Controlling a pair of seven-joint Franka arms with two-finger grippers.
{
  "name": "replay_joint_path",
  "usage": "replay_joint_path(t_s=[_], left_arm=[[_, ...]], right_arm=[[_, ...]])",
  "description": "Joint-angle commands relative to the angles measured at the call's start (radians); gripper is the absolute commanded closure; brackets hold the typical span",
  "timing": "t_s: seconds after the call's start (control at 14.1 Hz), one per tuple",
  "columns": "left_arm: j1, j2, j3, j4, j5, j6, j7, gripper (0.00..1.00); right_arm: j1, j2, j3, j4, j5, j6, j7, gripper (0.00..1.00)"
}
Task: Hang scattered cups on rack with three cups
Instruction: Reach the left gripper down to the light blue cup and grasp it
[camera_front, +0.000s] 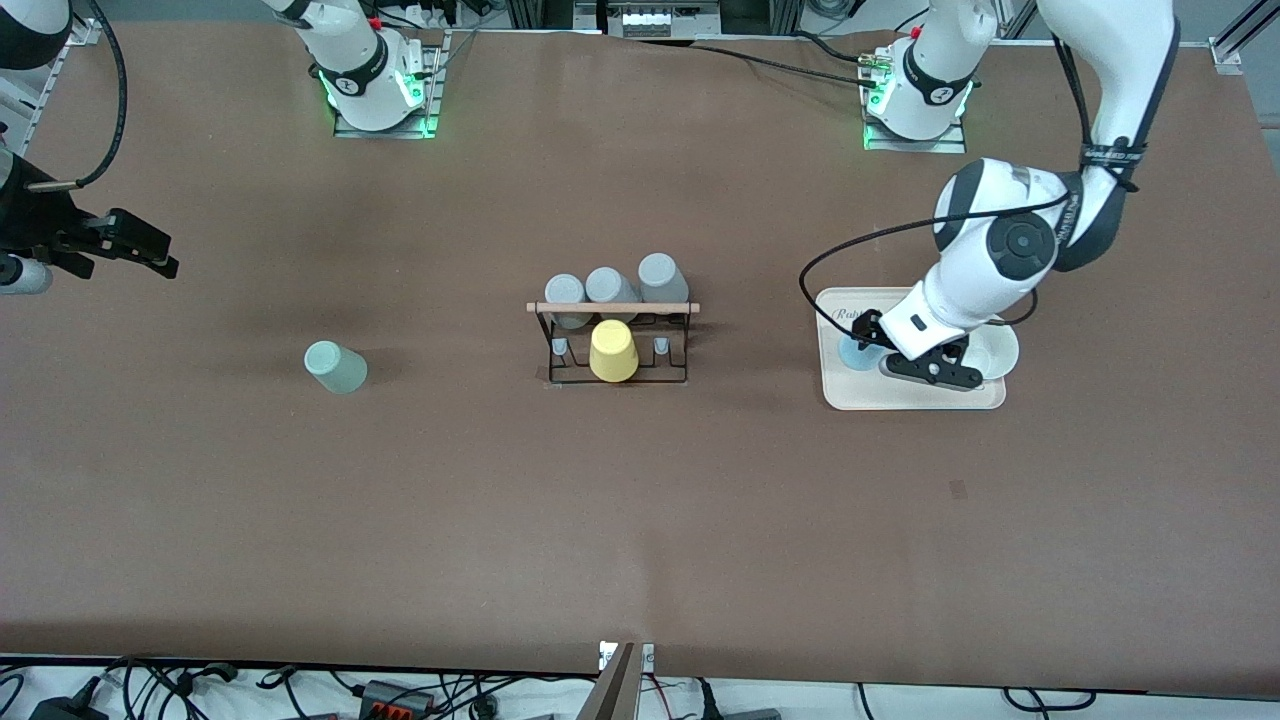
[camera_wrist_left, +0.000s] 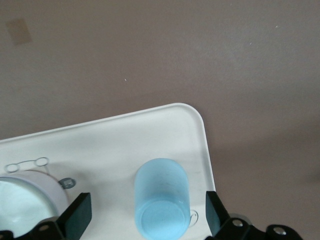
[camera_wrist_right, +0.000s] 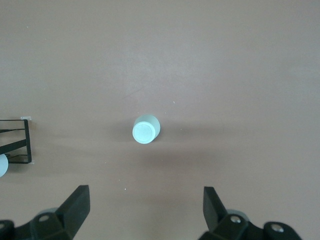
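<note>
Small light blue tapered handleless cup (camera_wrist_left: 161, 200) upside down on cream tray, pale mint green tapered cup (camera_front: 336, 367) inverted on table toward right arm's end, black wire-frame rack with wooden top rod (camera_front: 613, 308) mid-table.

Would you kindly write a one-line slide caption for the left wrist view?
Open left gripper above the light blue cup, which stands upside down on the cream tray.

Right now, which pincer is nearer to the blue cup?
Left. The left pincer is open above the blue cup on the tray. The right pincer is open at the right arm's end of the table, with the rack between.
</note>
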Motion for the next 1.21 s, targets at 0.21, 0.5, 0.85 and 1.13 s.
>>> replay_joint_path(t_s=[0.21,0.5,0.85,1.13], left_arm=[[0.01,0.006,-0.025,-0.094,0.006,0.082,-0.025,0.0],[0.01,0.02,-0.025,-0.105,0.007,0.097,-0.025,0.1],[0.01,0.016,-0.027,-0.099,0.007,0.088,-0.024,0.65],[0.015,-0.05,-0.027,0.025,0.007,-0.034,-0.019,0.69]], right_arm=[[-0.011,-0.008,0.01,-0.006,-0.007,-0.002,0.002,0.0],[-0.012,-0.008,0.01,-0.006,-0.007,-0.004,0.002,0.0],[-0.012,-0.008,0.01,-0.004,-0.007,-0.004,0.002,0.0],[-0.011,-0.009,0.01,-0.004,-0.007,-0.004,0.004,0.0]])
